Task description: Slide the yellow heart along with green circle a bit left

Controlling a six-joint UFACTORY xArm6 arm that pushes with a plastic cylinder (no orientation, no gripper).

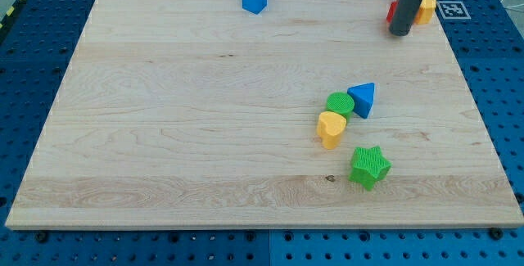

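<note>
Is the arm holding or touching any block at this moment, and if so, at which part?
Nothing is held. My tip sits at the view's top right beside a red block and a yellow block, far from the yellow heart and green circle.

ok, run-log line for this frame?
tip top right, far from targets | yellow heart touching green circle | push not started

left of yellow heart (pixel 331 128): open board (pixel 180 119) | right: blue triangle (pixel 363 99)

Bright, even light — soft shadows, sharp.
</note>
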